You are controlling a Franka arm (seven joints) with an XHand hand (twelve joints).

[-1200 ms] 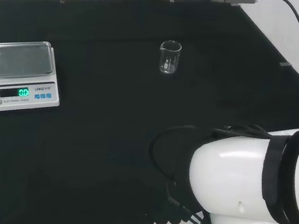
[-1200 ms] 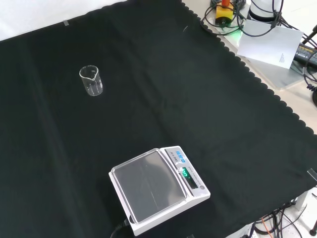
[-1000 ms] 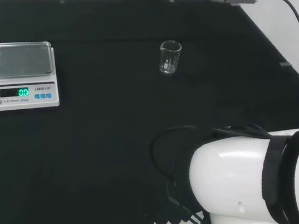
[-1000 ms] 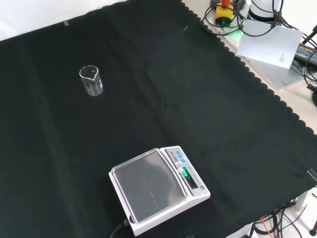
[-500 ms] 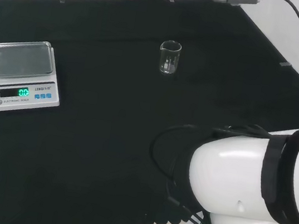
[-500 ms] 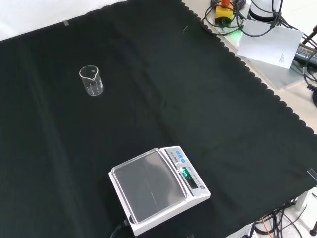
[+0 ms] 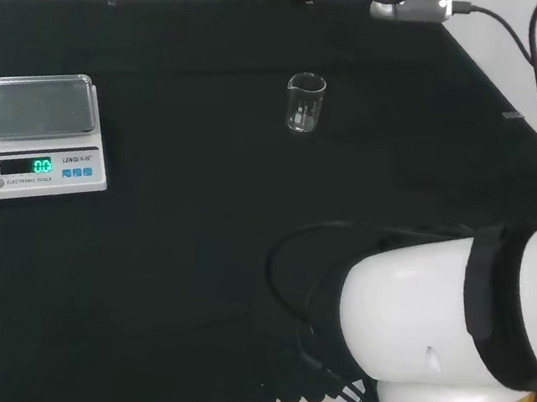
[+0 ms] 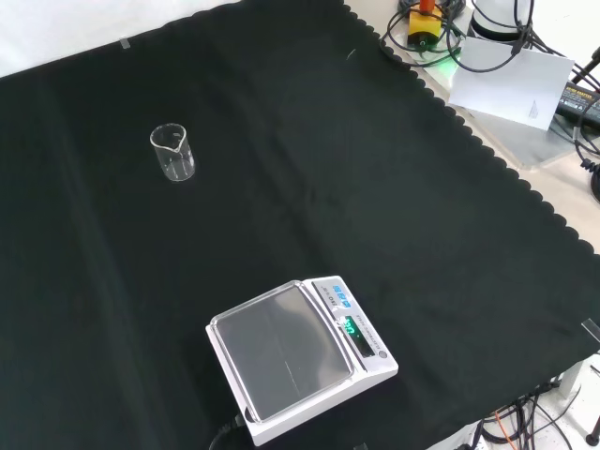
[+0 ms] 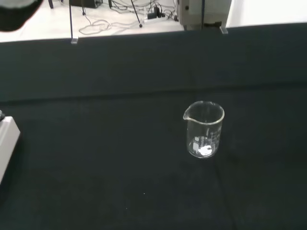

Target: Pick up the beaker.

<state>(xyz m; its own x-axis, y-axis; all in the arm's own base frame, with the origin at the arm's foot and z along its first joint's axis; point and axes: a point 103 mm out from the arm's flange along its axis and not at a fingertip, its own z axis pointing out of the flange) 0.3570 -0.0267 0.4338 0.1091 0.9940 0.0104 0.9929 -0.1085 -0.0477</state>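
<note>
Upright beaker on the black cloth, mouth up, toward 12 o'clock of the head view and toward 10 o'clock of the front view. Looks empty, with a pouring lip and white markings on the near wall in the wrist view. Stands alone, well apart from the scale, which sits at 9 o'clock in the head view and at 6 o'clock in the front view. Probably placed so to leave bare cloth on every side for an approach.

Nothing touching the glass; not yet lifted. Wrist camera aimed across the cloth at the beaker, which suggests the reach is only getting lined up. Cannot tell how the hand is set.

Likely calls for coming in level with the wall and closing round the middle of the glass, below the flared rim. Clear, smooth and light, so liable to tip or skid if nudged on one side first.
</note>
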